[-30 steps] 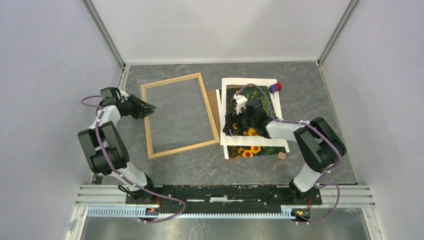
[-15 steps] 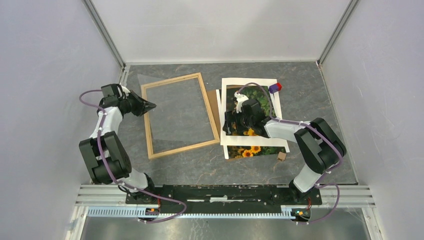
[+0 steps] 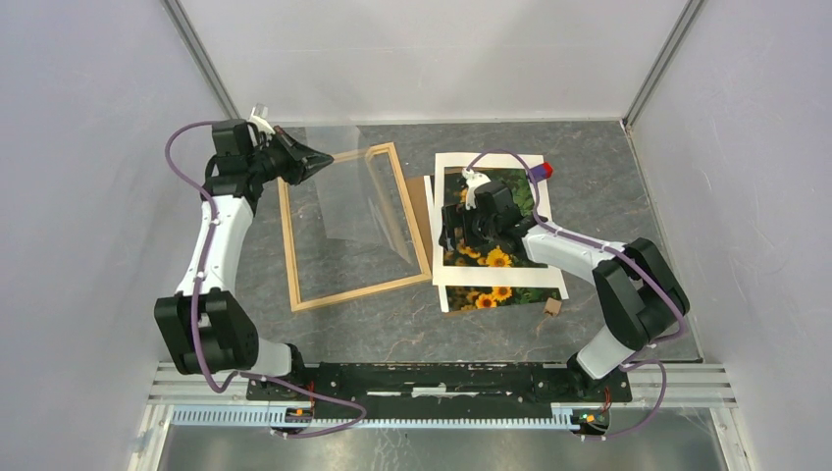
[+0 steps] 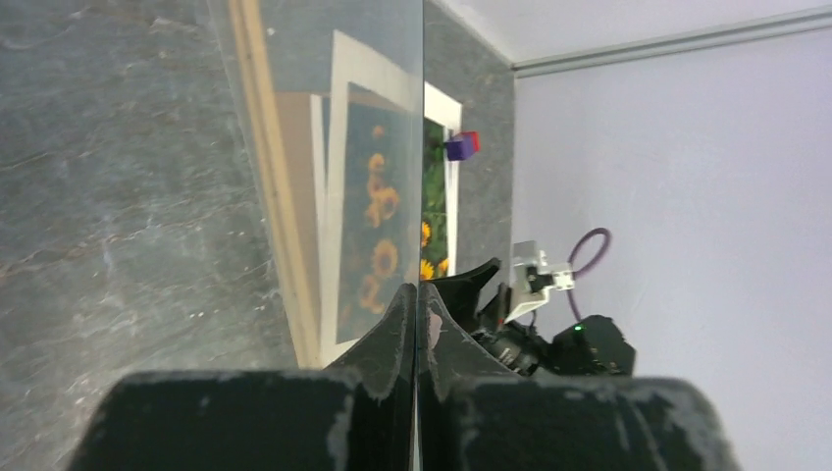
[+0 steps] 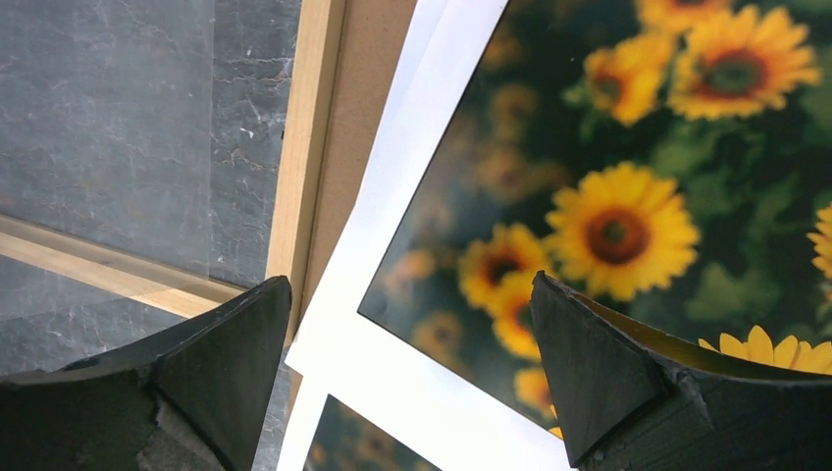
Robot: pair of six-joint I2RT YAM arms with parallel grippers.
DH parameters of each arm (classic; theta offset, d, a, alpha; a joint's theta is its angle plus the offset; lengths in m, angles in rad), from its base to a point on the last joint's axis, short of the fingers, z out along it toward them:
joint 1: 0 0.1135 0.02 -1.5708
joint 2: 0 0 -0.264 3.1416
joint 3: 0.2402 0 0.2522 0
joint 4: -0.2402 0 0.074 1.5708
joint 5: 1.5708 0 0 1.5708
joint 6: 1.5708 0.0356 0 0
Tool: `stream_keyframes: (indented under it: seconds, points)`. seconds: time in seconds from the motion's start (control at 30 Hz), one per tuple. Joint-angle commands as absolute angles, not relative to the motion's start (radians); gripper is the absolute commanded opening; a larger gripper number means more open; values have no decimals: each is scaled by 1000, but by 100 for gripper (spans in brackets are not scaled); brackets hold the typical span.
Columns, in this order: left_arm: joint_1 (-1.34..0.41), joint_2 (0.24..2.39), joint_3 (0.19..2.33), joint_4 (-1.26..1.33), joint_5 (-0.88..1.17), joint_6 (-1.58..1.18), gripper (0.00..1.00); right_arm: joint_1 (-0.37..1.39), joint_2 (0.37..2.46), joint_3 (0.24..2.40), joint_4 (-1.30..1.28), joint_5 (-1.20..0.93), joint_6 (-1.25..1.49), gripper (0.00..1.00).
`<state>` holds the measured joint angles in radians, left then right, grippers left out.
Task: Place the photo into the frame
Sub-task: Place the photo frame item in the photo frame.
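My left gripper (image 3: 319, 159) is pinched shut on the clear pane (image 3: 363, 196), held tilted above the frame (image 3: 287, 245). My right gripper (image 5: 410, 285) hovers wide open and empty over the photo (image 5: 608, 196). The photo lies beside the frame under the mat (image 3: 510, 278). Insertion not started.

The frame (image 3: 358, 291) is a thin rectangle of light wood strips, lying flat on the grey table left of the centre, turned a little askew. The photo (image 3: 498, 259), orange-yellow sunflowers on dark green leaves, lies flat just right of it, under a white mat, with its near edge sticking out
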<state>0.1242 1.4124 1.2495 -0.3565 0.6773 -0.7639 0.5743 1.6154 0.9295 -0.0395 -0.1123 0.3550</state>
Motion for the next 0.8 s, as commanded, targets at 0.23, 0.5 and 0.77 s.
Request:
stream_keyframes:
  seconds: [0.23, 0.5, 0.77]
  points:
    - [124, 1444, 1204, -141, 863, -987, 2, 552, 1618, 973, -23, -90, 322, 98]
    - [204, 1633, 1110, -262, 898, -705, 2, 510, 1637, 945, -8, -142, 315, 98]
    - [247, 1716, 1093, -373, 798, -497, 2, 482, 1663, 927, 41, -199, 321, 98]
